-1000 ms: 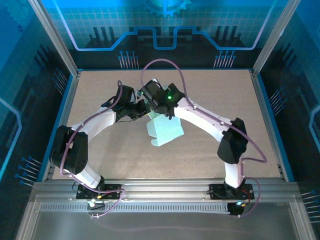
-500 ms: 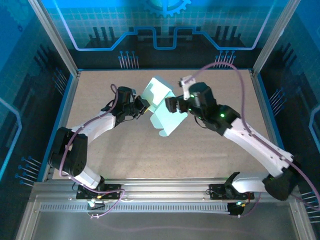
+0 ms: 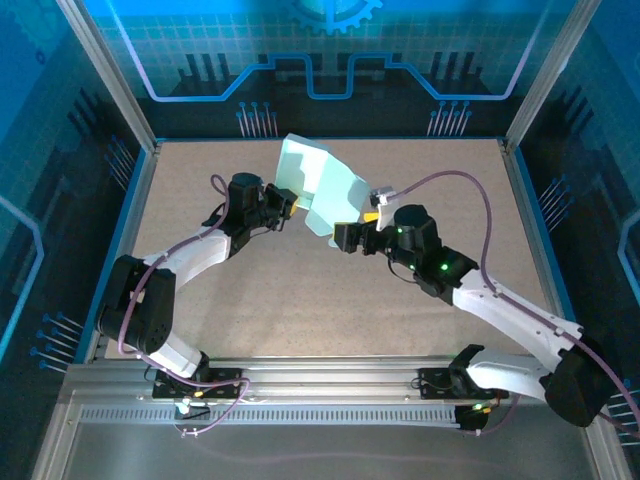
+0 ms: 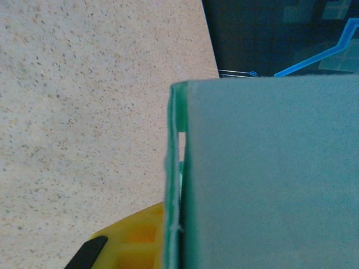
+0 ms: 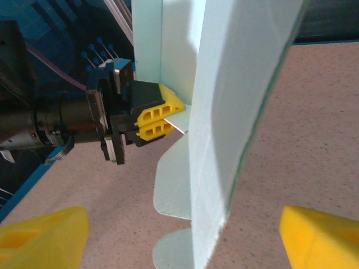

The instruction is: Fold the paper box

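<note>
Top external view first: speckled tan table (image 3: 250, 310) inside a blue-lit enclosure, with no readable brand, label or writing anywhere. Held clear of that surface above its middle and tilted up on edge: the paper box (image 3: 318, 190), pale blue card, only partly folded. Pinched at its left side by the left gripper (image 3: 288, 206), yellow pads pressed together on a side panel, probably to keep the sheet standing and steady while a wall gets worked. Straddled from the lower right by the right gripper (image 3: 352, 232), fingers (image 5: 320, 238) spread wide on either side of an upright flap and clear of it, likely lined up to squeeze or crease that flap. No print on the card either
</note>
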Available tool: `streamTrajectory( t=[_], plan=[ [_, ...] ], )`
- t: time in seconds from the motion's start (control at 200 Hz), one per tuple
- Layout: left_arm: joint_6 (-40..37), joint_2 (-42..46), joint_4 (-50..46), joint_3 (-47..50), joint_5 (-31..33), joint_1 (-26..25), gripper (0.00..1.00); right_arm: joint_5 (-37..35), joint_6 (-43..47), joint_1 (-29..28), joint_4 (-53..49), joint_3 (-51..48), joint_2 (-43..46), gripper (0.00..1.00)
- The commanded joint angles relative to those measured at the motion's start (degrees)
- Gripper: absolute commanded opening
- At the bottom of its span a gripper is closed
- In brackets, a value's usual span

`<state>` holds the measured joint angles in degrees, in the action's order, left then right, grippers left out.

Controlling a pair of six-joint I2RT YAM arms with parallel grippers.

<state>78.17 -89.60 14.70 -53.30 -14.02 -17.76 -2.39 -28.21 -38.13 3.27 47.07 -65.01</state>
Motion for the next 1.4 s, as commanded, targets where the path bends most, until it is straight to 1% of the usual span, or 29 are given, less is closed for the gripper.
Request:
streamTrajectory(
  t=[0.0, 0.075, 0.155, 0.195, 0.215, 0.265, 0.295, 0.32, 0.4, 0.5, 0.535, 0.6, 0.66, 0.75, 0.81, 0.835, 0.921, 1.001, 1.061, 1.096, 1.186, 1.216, 1.286, 1.351, 1.391],
  plan=[
    [3.02, 1.53, 2.82, -0.51, -2.01, -0.51, 0.00, 2.88, -2.08, 1.12, 7.62, 0.53, -1.91, 0.83],
    [3.64, 1.61, 3.20, -0.46, -2.31, -0.60, 0.00, 2.71, -0.67, 1.21, 6.89, 1.98, -3.58, 0.75],
    [3.52, 1.67, 2.94, -0.66, -2.52, -0.68, 0.00, 2.66, 0.55, 1.29, 6.32, 3.01, -4.88, 0.59],
    [3.31, 1.78, 2.59, -0.75, -2.46, -0.65, 0.00, 2.95, 0.97, 1.37, 6.06, 3.01, -5.33, 0.46],
    [3.17, 1.84, 2.49, -0.75, -2.37, -0.68, 0.00, 3.03, 1.24, 1.39, 5.88, 4.62, -5.46, 0.39],
    [2.89, 1.97, 2.07, -0.66, -2.09, -0.68, 0.00, 3.01, 1.62, 1.39, 5.07, 5.52, -5.98, 0.18],
    [2.61, 2.10, 1.86, -0.67, -1.81, -0.78, 0.00, 2.88, 1.94, 1.39, 4.60, 5.91, -6.23, 0.07],
    [2.36, 2.30, 1.53, -0.58, -1.60, -0.79, 0.03, 2.51, 2.10, 1.48, 3.96, 6.32, -6.38, 0.00],
    [1.58, 2.88, 0.82, -0.32, -0.80, -0.79, 0.18, 1.95, 3.65, 1.59, 1.85, 7.40, -6.73, 0.00],
    [-0.41, 3.84, -1.12, -0.01, 0.33, -0.79, 0.39, 1.49, 5.02, 1.97, -2.10, 9.35, -7.11, 0.00],
    [-1.13, 4.06, -1.80, 0.10, 0.61, -0.79, 0.42, 1.89, 5.40, 2.34, -3.31, 9.94, -7.20, 0.00],
    [-2.51, 4.68, -2.98, 0.38, 0.88, -0.79, 0.51, 2.53, 5.81, 3.28, -5.77, 11.31, -7.26, 0.00],
    [-4.03, 5.50, -4.31, 0.64, 1.22, -0.78, 0.66, 4.38, 6.14, 4.72, -8.77, 12.94, -7.82, 0.00],
    [-9.31, 7.49, -8.29, 0.73, 2.75, -0.74, 0.87, 7.91, 7.59, 7.31, -15.30, 16.70, -9.30, 0.00],
    [-15.01, 9.20, -11.56, 0.48, 4.22, -0.79, 0.97, 10.75, 9.42, 9.13, -20.97, 19.97, -10.84, 0.00],
    [-18.05, 9.89, -12.92, 0.31, 4.68, -0.78, 0.99, 12.30, 10.63, 9.97, -23.79, 21.56, -11.72, 0.00],
    [-29.21, 12.24, -17.02, -0.35, 6.76, -0.78, 0.99, 16.03, 14.45, 12.49, -32.86, 26.95, -14.62, 0.00],
    [-42.12, 13.61, -19.68, -1.46, 7.51, -0.70, 0.99, 21.63, 18.52, 14.82, -39.63, 31.04, -16.71, 0.00],
    [-53.11, 13.64, -23.34, -3.40, 7.57, -0.48, 0.99, 25.67, 21.77, 16.27, -44.54, 34.00, -18.12, 0.00],
    [-59.00, 13.37, -26.58, -5.09, 8.82, -0.43, 0.99, 26.97, 23.39, 16.91, -47.32, 35.64, -18.82, 0.00],
    [-71.28, 11.95, -32.74, -8.90, 10.41, -0.08, 0.99, 30.86, 28.75, 18.15, -55.22, 40.65, -20.97, 0.00],
    [-75.68, 11.22, -34.07, -10.05, 9.61, -0.02, 0.99, 31.31, 30.51, 18.34, -58.04, 42.25, -21.89, 0.00],
    [-86.79, 9.68, -37.49, -12.13, 5.33, -0.44, 0.99, 32.01, 35.21, 18.46, -63.19, 45.11, -23.61, 0.00],
    [-95.49, 8.33, -39.91, -13.10, 3.66, -1.42, 0.99, 31.79, 38.80, 18.54, -66.97, 47.03, -24.72, 0.00],
    [-99.48, 7.40, -41.50, -13.78, 3.45, -1.83, 0.99, 32.33, 41.37, 18.62, -68.67, 47.77, -25.18, 0.00]
  ],
)
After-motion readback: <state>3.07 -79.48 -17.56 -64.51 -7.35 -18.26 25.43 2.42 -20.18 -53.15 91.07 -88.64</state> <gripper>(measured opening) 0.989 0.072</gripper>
